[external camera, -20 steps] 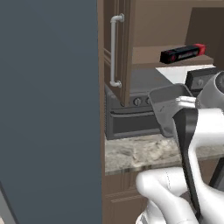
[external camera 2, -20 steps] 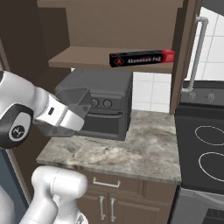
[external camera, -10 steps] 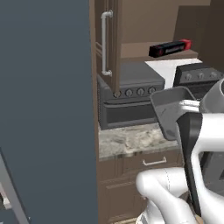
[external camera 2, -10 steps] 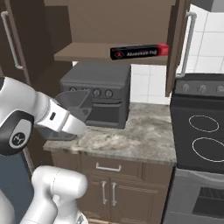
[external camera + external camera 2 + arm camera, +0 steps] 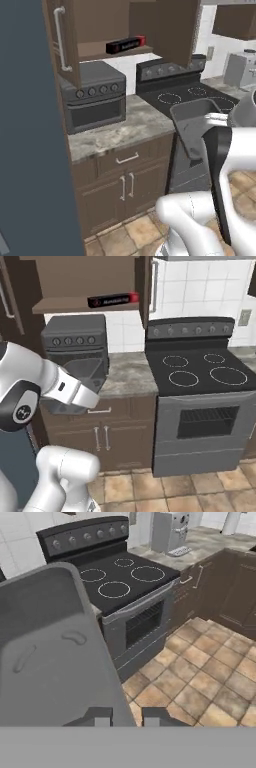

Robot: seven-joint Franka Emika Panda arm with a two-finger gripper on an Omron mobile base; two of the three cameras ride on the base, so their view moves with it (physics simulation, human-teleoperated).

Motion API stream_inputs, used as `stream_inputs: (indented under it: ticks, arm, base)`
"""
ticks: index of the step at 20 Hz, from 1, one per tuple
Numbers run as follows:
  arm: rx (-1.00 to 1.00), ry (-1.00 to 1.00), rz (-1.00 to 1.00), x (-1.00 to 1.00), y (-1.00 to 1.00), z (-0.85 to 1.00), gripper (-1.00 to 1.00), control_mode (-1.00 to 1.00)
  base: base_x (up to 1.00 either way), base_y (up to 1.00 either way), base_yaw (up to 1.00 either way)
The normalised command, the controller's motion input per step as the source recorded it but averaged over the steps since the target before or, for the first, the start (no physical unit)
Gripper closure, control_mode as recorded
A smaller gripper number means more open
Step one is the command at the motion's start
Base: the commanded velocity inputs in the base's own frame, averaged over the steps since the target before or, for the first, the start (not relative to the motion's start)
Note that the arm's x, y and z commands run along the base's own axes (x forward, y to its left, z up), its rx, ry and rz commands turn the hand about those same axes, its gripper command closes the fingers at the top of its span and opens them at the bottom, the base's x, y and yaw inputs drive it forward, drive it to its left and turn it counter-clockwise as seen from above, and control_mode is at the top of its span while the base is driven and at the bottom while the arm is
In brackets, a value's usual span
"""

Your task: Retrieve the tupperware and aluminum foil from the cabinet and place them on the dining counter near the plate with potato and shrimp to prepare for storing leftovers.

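Gripper [image 5: 122, 716] clamped on the rim of the tupperware [image 5: 50, 657], grey tub held up in the air in front of the base cabinets, off any surface; aluminum foil [image 5: 125, 45] lies on the inner shelf of the open cabinet [image 5: 165, 30], door with silver bar handle [image 5: 61, 39] swung out left; toaster oven [image 5: 95, 97] sits on the marble worktop [image 5: 125, 127] below the shelf; black stove [image 5: 200, 368] just right of it; tiled floor [image 5: 205, 682] beyond the tub.
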Motion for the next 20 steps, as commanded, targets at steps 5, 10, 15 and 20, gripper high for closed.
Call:
stream_inputs:
  ticks: [5, 10, 15, 20]
  arm:
    - [0.0, 0.0, 0.0, 0.0, 0.0, 0.0, 1.0, 1.0]
    - [0.0, 0.0, 0.0, 0.0, 0.0, 0.0, 1.0, 1.0]
    - [0.0, 0.0, 0.0, 0.0, 0.0, 0.0, 1.0, 1.0]
    - [0.0, 0.0, 0.0, 0.0, 0.0, 0.0, 1.0, 1.0]
  base:
    - [-0.09, -0.05, -0.8]
    - [0.0, 0.0, -0.85]
    - [0.0, 0.0, -0.86]
    - [0.0, 0.0, -0.85]
